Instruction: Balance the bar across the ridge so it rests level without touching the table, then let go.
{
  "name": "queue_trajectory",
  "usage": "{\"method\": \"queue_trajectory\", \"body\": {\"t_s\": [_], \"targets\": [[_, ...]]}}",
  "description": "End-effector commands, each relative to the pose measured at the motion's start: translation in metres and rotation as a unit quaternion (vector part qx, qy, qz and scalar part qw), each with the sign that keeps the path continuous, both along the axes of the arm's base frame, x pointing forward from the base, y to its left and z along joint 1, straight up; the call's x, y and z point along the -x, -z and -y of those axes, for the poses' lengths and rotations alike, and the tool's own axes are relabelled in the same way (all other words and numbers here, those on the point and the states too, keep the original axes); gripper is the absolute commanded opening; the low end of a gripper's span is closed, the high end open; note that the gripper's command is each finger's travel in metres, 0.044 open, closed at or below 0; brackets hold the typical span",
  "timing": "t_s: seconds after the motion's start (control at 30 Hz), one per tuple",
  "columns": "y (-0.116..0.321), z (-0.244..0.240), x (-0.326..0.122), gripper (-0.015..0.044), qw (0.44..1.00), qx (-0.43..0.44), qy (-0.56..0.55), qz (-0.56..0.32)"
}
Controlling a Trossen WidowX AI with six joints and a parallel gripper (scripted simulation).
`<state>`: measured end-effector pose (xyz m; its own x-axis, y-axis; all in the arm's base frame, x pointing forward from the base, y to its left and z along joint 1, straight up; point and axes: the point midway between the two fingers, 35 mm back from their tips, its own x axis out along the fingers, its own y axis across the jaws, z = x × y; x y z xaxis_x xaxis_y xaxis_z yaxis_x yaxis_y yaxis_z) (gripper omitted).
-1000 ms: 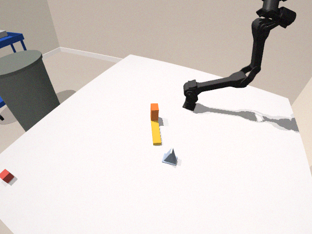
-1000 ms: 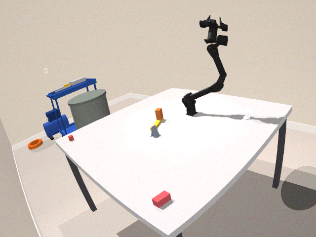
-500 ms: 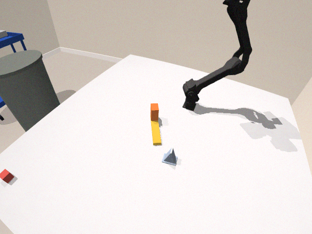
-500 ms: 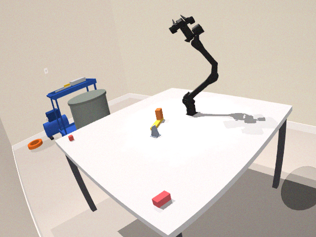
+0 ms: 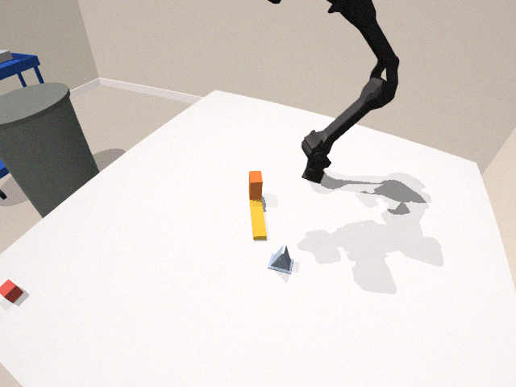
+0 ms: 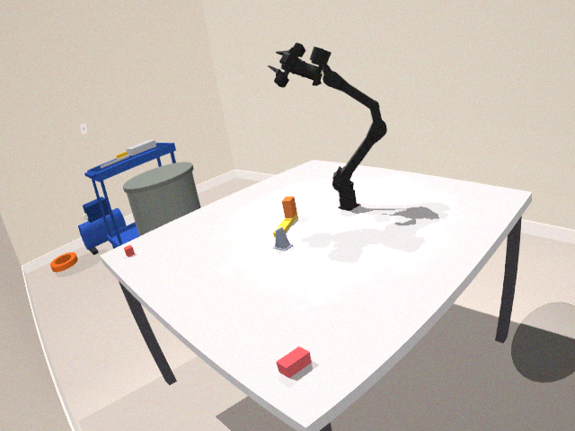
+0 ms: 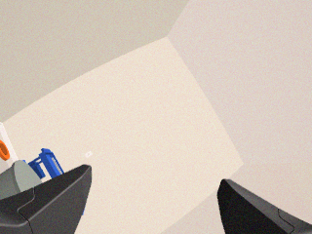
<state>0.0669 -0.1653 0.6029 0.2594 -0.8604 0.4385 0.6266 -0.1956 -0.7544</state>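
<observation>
The yellow bar (image 5: 258, 220) (image 6: 286, 225) lies flat on the white table (image 5: 166, 300) (image 6: 208, 296). An orange block (image 5: 255, 188) (image 6: 289, 207) stands upright at its end farther from the ridge. The grey-blue ridge (image 5: 281, 260) (image 6: 281, 239), a small wedge on a thin base, stands on the table just beyond the bar's other end, apart from it in the top view. My gripper (image 6: 272, 59) (image 7: 156, 182) is open and empty, high above the table. Its fingers point away toward the walls. In the top view its fingertips are out of frame.
A small red cube (image 5: 10, 291) (image 6: 128, 250) lies near the table's left edge. A red block (image 6: 294, 363) lies near the front corner. Off the table are a grey-green bin (image 5: 50, 154) (image 6: 162, 201) and a blue cart (image 6: 134, 162).
</observation>
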Motion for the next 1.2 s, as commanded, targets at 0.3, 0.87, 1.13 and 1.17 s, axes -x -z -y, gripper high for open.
{"method": "queue_trajectory", "body": {"t_s": [0.3,0.87,1.13,1.17], "targets": [[0.116,0.054,-0.107,0.0315,0.960,-0.204,-0.117,-0.150],[0.292,0.025,-0.189,0.0315,0.785,-0.457,-0.221,-0.355],[0.356,-0.012,-0.193,0.0315,0.677,-0.549,-0.233,-0.431],[0.361,-0.015,-0.193,0.0315,0.667,-0.556,-0.233,-0.437]]}}
